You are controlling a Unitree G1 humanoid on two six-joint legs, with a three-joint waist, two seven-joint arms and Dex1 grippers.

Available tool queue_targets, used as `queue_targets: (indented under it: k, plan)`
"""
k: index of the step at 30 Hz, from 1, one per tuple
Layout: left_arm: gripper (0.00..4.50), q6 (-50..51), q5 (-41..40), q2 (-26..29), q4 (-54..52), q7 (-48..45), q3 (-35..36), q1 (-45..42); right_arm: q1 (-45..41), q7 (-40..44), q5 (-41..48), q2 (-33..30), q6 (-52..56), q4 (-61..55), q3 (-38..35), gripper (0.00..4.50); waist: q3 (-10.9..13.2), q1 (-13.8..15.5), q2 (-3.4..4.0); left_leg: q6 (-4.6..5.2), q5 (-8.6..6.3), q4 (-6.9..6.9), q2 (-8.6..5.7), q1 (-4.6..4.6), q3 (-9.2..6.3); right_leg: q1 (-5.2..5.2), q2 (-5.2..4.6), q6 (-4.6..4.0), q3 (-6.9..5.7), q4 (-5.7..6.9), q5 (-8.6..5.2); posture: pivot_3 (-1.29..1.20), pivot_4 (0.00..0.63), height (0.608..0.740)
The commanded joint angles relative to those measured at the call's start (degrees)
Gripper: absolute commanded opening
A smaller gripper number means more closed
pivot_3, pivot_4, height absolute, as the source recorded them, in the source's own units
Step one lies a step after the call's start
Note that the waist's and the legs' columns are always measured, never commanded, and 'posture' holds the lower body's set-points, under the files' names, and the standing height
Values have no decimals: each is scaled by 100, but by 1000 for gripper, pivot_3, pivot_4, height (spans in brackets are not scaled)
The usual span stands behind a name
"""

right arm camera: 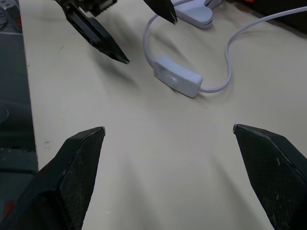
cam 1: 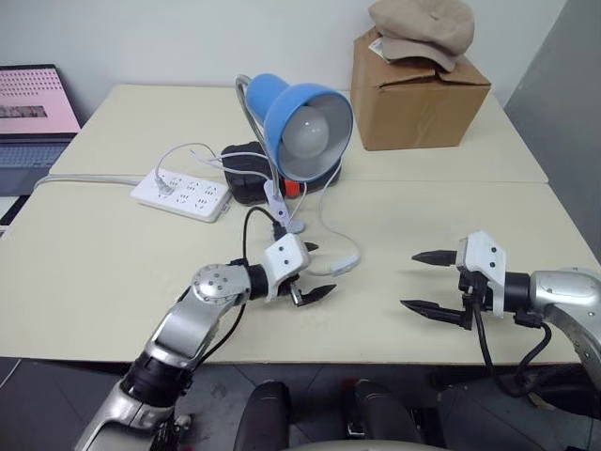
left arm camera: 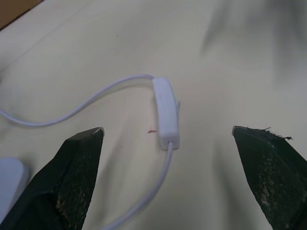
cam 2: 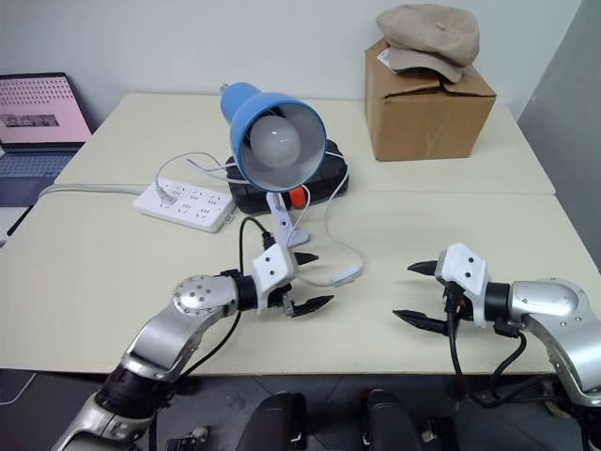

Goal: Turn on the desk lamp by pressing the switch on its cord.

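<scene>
Far left, off the table edge: laptop [cam 1: 33, 113] with a pink screen. On the cream table [cam 1: 113, 272], a white power strip [cam 1: 180, 194] lies at the left, its grey cable running off to the left edge, with thin white leads plugged into it.

Next over, the desk lamp [cam 1: 305, 127]: blue dome shade tilted toward the camera, white bulb visible and looking unlit, silver gooseneck curving down to the white clip base [cam 1: 280, 209] on the table. A black box with a red-orange patch [cam 1: 249, 169] sits just behind the lamp.

The left gripper [cam 1: 314, 271] is low over the table in front of the clip base, jaws spread wide, nothing between them. It points toward the switch [cam 1: 344, 266], which lies flat on the table just past the fingertips, apart from them. Left wrist view: the switch [left arm camera: 166, 112] sits centred between the two open fingers, beyond their tips, no contact. The cord [cam 1: 331, 221] loops from the lamp area down to the switch and curls back toward the clip base.

The right gripper [cam 1: 424, 280] is well to the right of the switch, above the table, jaws also wide and empty, aimed left toward it. Right wrist view shows the switch [right arm camera: 177, 82] ahead with the left gripper's fingers beyond.

Back right: cardboard box [cam 1: 418, 89] with a beige cap [cam 1: 423, 28] on top.
</scene>
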Motion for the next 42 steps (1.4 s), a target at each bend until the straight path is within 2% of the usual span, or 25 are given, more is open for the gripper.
queue_targets:
  k: [1,6,13,19,23,25,27,32,33,38,42]
  plan:
    - [4491,-327,249,-115,372,-47,-115,-212,249,-203,139,-50,141,-487,-360,4500,0,-3,0,0,0,0,0,0,0,0,0,0,0,0,0,0,150,740]
    - [4491,-650,517,-377,993,-72,-233,-521,601,-379,200,-40,294,-824,-597,4500,0,6,-1,0,0,4,-1,-1,-1,1,-1,4,-1,0,2,0,150,740]
    - [4491,-831,651,-540,1328,-184,-240,-735,801,-563,261,-30,434,-1100,-731,4500,0,-7,-1,0,0,5,-1,-1,-3,1,0,6,0,0,3,0,150,740]
    - [3451,-833,692,-602,1304,-237,-221,-708,754,-654,283,-56,473,-1135,-694,4500,0,-7,-2,0,0,5,-2,-2,-3,1,0,6,0,-1,3,0,150,740]
    - [2556,-847,690,-572,1218,-290,-218,-641,641,-672,266,-56,442,-1080,-647,4500,0,-9,-2,0,0,5,-2,-1,-4,1,0,6,0,0,3,0,150,740]
    - [1968,-843,690,-566,1187,-304,-210,-621,556,-706,244,-52,464,-1033,-595,4500,0,-15,-2,0,0,5,-2,-1,-3,1,0,6,0,0,4,0,150,740]
    - [1707,-832,689,-576,1172,-313,-191,-621,468,-723,242,-40,473,-1007,-551,4500,0,-15,-2,0,0,5,-2,-2,-4,1,0,6,-1,0,4,0,150,740]
    - [535,-805,631,-594,1094,-361,-158,-618,222,-767,210,-85,513,-922,-404,4500,0,-21,-2,0,0,5,-2,-2,-4,2,0,6,0,0,4,0,150,740]
    - [417,-798,610,-599,1074,-375,-152,-618,183,-762,211,-93,517,-914,-382,4500,0,-22,-2,0,0,5,-2,-2,-4,1,0,7,0,0,4,0,150,740]
    - [404,-648,241,-537,831,-710,18,-702,-453,-725,305,-152,736,-905,-24,4500,0,-41,-2,0,0,5,-2,-1,-3,1,0,6,0,0,4,0,150,740]
    - [404,-327,-557,-199,366,-1574,292,-746,-1545,-569,442,23,1069,-686,669,4500,5,-102,-3,0,0,5,3,-1,-2,-4,5,7,4,3,5,0,150,740]
